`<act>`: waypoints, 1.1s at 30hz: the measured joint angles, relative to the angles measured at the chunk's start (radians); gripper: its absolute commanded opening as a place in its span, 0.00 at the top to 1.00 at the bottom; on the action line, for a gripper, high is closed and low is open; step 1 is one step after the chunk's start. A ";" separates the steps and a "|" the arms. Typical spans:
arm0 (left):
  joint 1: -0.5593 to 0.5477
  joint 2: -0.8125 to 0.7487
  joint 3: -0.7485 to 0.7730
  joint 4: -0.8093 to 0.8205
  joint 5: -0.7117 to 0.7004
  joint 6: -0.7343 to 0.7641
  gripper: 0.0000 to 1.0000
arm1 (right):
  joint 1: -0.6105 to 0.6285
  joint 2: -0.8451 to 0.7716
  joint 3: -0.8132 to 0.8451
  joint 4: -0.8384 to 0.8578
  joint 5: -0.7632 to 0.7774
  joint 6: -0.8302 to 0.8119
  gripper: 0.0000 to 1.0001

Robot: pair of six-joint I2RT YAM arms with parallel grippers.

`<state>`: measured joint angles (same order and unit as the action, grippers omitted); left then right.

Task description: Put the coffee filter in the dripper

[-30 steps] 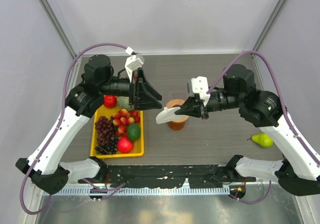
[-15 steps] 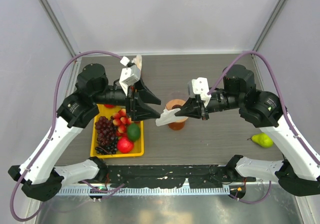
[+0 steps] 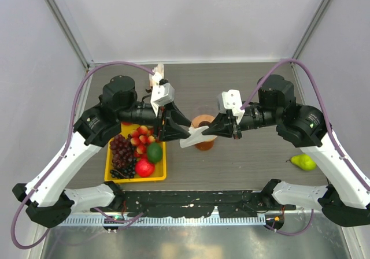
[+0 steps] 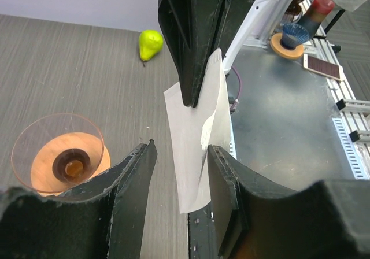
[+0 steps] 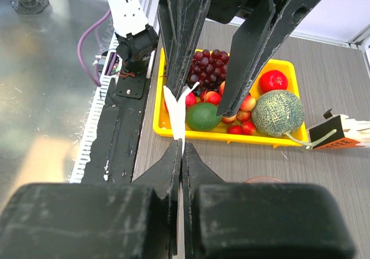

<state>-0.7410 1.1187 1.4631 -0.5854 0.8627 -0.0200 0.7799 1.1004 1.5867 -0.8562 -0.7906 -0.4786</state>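
The coffee filter [image 3: 192, 136], a thin white paper, hangs in the air just left of the dripper [image 3: 202, 121]. My right gripper [image 3: 208, 130] is shut on one end of it, and the paper pokes out past the tips [image 5: 176, 117]. My left gripper [image 3: 182, 130] stands open astride the filter's free end [image 4: 193, 143]. Its right finger [image 4: 222, 178] is against the paper's edge, and a gap shows on the other side. In the left wrist view, the dripper [image 4: 65, 162], with its tan-orange collar and clear bowl, sits lower left of the jaws.
A yellow tray [image 3: 136, 178] with grapes, strawberries, an avocado and a red apple lies under the left arm. A green pear [image 3: 303, 162] lies at the right. A bundle of papers [image 3: 157, 71] stands at the back; a melon [image 5: 277, 113] sits in the tray.
My left arm has moved back a little and turned, and its jaws now straddle the filter's free end. The right gripper has kept still, holding the filter.
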 measured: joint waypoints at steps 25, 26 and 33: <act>-0.008 -0.037 -0.149 0.056 -0.073 -0.021 0.55 | 0.003 0.011 0.003 0.055 0.005 0.045 0.95; -0.010 -0.037 -0.151 0.063 -0.073 -0.025 0.57 | 0.003 0.011 0.003 0.061 0.005 0.048 0.95; -0.005 -0.058 -0.203 0.133 -0.073 -0.093 0.91 | 0.003 0.006 0.000 0.092 0.016 0.074 0.95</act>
<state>-0.7460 1.0611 1.2606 -0.4526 0.7895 -0.1135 0.7830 1.1061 1.5871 -0.7643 -0.7746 -0.4046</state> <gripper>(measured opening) 0.260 0.059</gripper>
